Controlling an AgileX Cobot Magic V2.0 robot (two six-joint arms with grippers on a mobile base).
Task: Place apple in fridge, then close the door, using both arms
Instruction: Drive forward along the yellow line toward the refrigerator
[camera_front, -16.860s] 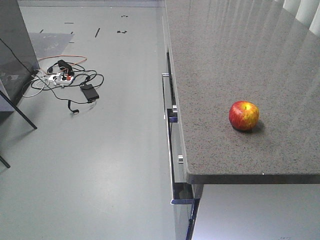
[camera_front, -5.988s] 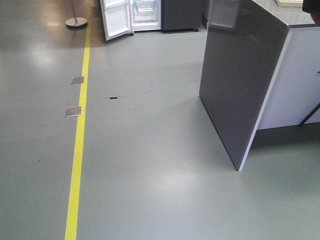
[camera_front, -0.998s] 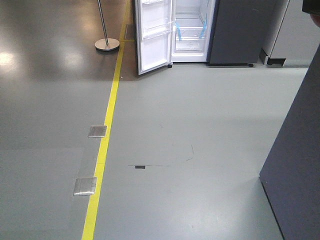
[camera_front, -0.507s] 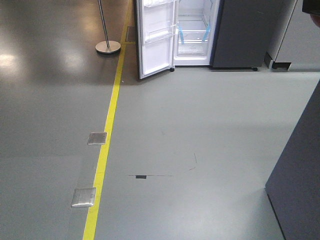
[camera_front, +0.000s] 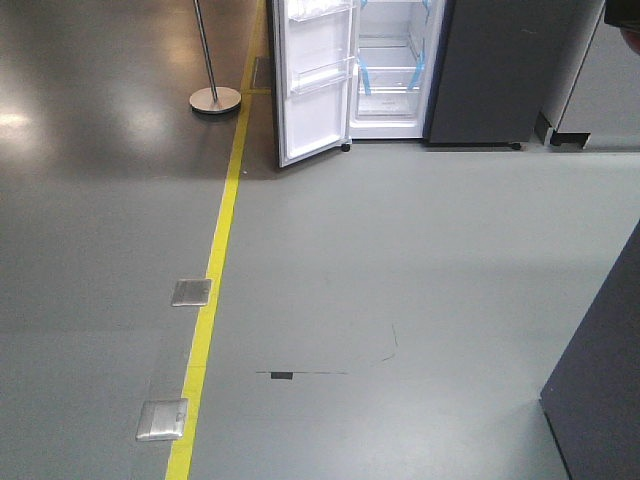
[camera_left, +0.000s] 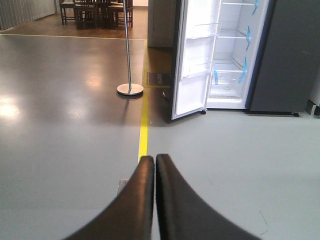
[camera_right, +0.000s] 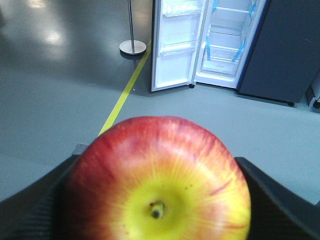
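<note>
The red and yellow apple (camera_right: 157, 185) fills the right wrist view, clamped between the two black fingers (camera_right: 35, 210) of my right gripper (camera_right: 157, 197). My left gripper (camera_left: 154, 160) is shut and empty, its fingers pressed together above the floor. The fridge (camera_front: 395, 70) stands far ahead across the floor, its white inside and blue-taped shelves showing. It also shows in the left wrist view (camera_left: 232, 55) and the right wrist view (camera_right: 225, 45). Its door (camera_front: 315, 85) stands open to the left, white lining and clear bins facing me. The darker second door (camera_front: 490, 70) is shut.
A yellow floor line (camera_front: 215, 260) runs toward the fridge's left side, with two metal floor plates (camera_front: 190, 292) beside it. A pole on a round base (camera_front: 214, 98) stands left of the open door. A dark grey counter side (camera_front: 605, 400) rises at the right edge.
The view has moved forward and slightly right: the fridge sits a little lower in frame, the floor marks have slid downward, and the counter side has retreated toward the right edge.
</note>
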